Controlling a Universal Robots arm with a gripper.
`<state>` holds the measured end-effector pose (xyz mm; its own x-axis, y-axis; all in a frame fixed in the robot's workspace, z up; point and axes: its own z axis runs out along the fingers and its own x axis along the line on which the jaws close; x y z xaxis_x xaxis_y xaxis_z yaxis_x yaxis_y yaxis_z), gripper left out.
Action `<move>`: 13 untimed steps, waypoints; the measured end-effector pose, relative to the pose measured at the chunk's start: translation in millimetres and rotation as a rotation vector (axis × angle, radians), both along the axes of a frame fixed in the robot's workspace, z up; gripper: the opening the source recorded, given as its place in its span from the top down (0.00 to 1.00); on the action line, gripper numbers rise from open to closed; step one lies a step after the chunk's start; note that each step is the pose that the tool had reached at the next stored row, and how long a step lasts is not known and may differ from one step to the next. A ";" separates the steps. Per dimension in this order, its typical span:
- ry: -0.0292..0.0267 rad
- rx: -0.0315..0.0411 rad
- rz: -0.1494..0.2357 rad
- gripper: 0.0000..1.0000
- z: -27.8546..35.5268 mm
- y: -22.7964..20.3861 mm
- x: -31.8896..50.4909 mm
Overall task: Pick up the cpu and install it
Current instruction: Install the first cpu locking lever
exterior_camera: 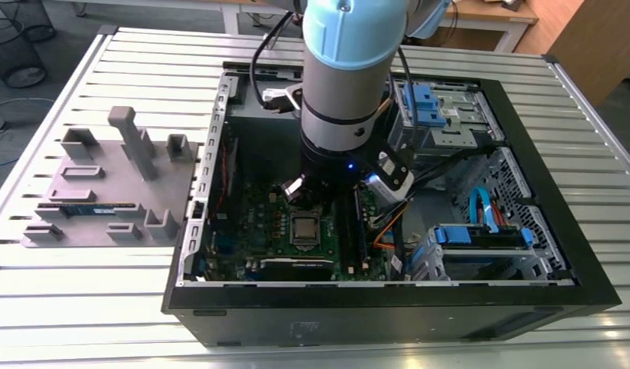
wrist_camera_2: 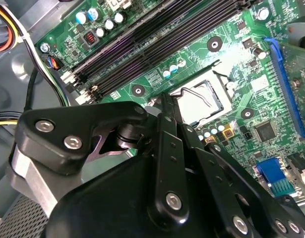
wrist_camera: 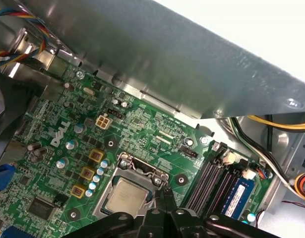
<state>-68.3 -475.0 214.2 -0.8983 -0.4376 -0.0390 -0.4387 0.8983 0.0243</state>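
In the exterior view the arm [exterior_camera: 341, 84] reaches straight down into an open computer case [exterior_camera: 397, 296] lying on its side on the slatted bench [exterior_camera: 110, 307], which puts the motherboard [exterior_camera: 269, 211] face-up for work from above. The cpu [exterior_camera: 305, 228] sits flat in its socket just in front of the tool [exterior_camera: 306, 187], silvery top showing. On the exterior view's left a grey parts holder [exterior_camera: 110, 184] stands on the bench, with a blue-green memory stick [exterior_camera: 87, 208] lying in one of its slots (a staging place, by the look of it).

In the second wrist view the black linkages of the tool [wrist_camera_2: 164, 106] take up the foreground and its fingertips [wrist_camera_2: 167, 111] meet in a narrow point just beside the socket [wrist_camera_2: 202, 101]. They appear drawn together with nothing between them. A thin metal retaining lever [wrist_camera_2: 204, 96] curves over the pale centre of the socket, and the dark memory slots [wrist_camera_2: 157, 39] run alongside.

In the first wrist view the cpu [wrist_camera: 125, 194] lies squarely inside the socket frame [wrist_camera: 140, 171], tan rim visible around the metal top, so I judge it already placed. The tool [wrist_camera: 164, 194] hangs at the frame's edge, touching no chip, closed tips suited to nudging the latch rather than gripping.
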 end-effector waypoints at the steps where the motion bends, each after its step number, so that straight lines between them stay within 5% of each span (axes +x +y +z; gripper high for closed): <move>1: 0.0000 -0.0001 0.000 0.89 0.0 -0.5 -0.1; 13: 0.0001 -0.0002 0.000 0.89 -0.1 -2.5 0.0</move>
